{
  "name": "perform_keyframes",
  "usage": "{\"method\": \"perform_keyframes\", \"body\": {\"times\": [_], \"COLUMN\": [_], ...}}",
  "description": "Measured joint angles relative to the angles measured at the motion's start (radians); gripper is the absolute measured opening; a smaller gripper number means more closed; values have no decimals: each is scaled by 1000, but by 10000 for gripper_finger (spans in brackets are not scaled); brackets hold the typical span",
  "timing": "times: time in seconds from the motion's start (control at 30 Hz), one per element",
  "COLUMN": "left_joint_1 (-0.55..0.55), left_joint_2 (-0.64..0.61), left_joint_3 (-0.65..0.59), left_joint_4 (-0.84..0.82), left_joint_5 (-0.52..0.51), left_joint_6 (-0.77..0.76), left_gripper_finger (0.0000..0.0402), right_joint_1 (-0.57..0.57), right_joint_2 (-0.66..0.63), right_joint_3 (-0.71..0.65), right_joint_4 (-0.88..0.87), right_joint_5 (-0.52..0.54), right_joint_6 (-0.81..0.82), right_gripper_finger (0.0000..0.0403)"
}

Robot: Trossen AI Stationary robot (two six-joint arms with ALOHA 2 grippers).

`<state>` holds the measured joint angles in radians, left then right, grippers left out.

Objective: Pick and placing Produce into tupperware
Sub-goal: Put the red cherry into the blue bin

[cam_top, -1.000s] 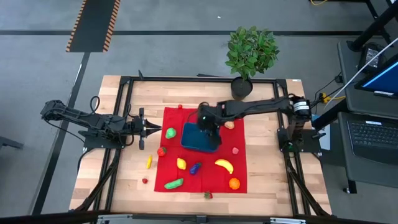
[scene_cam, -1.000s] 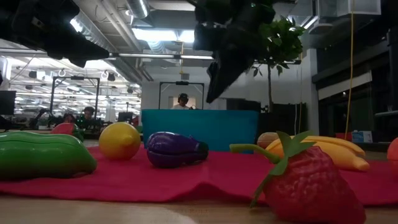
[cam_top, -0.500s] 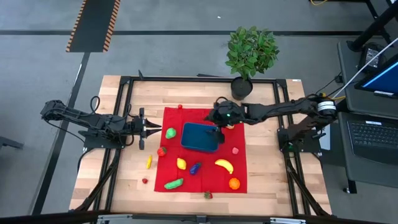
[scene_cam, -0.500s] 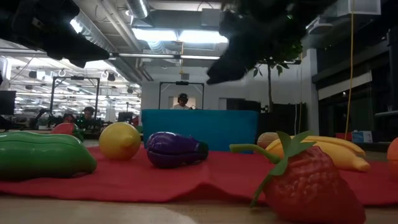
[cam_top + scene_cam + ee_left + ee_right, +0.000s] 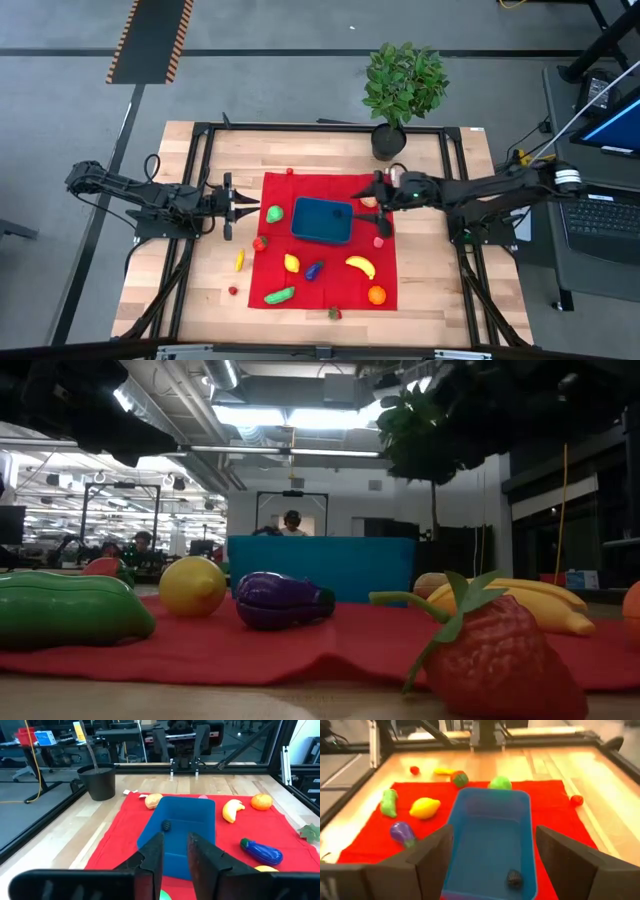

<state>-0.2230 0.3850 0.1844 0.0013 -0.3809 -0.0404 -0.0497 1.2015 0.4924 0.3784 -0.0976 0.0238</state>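
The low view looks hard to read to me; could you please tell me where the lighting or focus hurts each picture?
Low view: bright ceiling lights behind leave the arms overhead as dark silhouettes; the near strawberry is soft. Right wrist view: slightly blurred, though a small dark item shows inside the blue container. High view: evenly lit, with no glare on the red cloth.

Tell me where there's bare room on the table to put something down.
Bare wood runs along the far edge between the red cloth and the potted plant, and down the strip right of the cloth. The cloth's near half is crowded: lemon, eggplant, banana, cucumber, orange. The tupperware fills the middle.
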Motion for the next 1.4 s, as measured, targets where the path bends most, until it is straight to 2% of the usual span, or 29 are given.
{"method": "perform_keyframes", "body": {"times": [0.2, 0.37, 0.83, 1.13, 1.4], "left_joint_1": [0, 0, 35, 35, 61], "left_joint_2": [0, 0, 1, 1, 66], "left_joint_3": [0, 0, 0, 0, 0], "left_joint_4": [0, 0, -1, -1, -6], "left_joint_5": [0, -1, -12, -19, -153], "left_joint_6": [0, 8, 25, -5, -7], "left_gripper_finger": [92, 106, 209, 209, 206], "right_joint_1": [-12, -13, -14, -14, -14], "right_joint_2": [-80, -86, -85, -85, -85], "right_joint_3": [-129, -196, -196, -195, -195], "right_joint_4": [140, 213, 238, 232, 227], "right_joint_5": [2, 3, 13, 19, 178], "right_joint_6": [-3, 2, 25, 50, 136], "right_gripper_finger": [283, 283, 283, 283, 283]}}
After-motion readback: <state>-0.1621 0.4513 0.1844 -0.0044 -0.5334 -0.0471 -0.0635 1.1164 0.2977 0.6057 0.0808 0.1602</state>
